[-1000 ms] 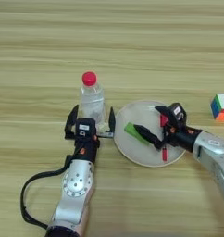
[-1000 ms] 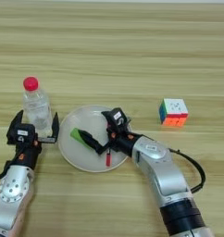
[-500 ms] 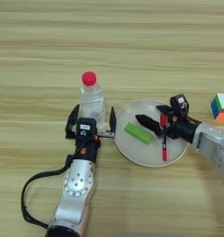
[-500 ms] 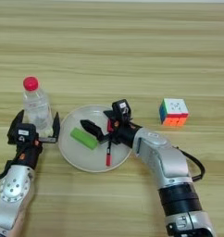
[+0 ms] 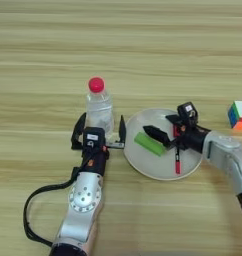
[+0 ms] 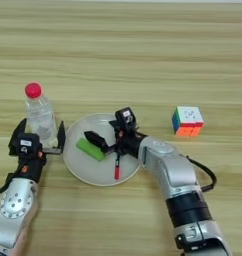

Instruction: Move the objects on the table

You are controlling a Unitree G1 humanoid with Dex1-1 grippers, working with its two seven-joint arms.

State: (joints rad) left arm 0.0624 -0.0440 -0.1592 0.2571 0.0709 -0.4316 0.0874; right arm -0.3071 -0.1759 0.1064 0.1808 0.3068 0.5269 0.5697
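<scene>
A clear bottle (image 5: 99, 109) with a red cap stands upright on the table (image 5: 118, 50), just left of the white plate (image 5: 143, 167). My left gripper (image 5: 100, 134) is open, one black finger on each side of the bottle's base. A green block (image 5: 149, 144) lies on the plate's left half. The red pen (image 5: 177, 160) lies on the right half, pointing toward me. My right gripper (image 5: 165, 126) hovers open over the plate's far side, its lower finger just above the block and its body at the pen's far end.
A multicoloured cube (image 6: 188, 121) sits on the table to the right of the plate, beyond my right forearm (image 6: 168, 170). A black cable loops beside my left arm (image 5: 85, 195) near the front edge.
My right gripper has moved toward the plate's far side, off the green block. The pen and block stay on the plate. The left gripper and bottle have not moved.
</scene>
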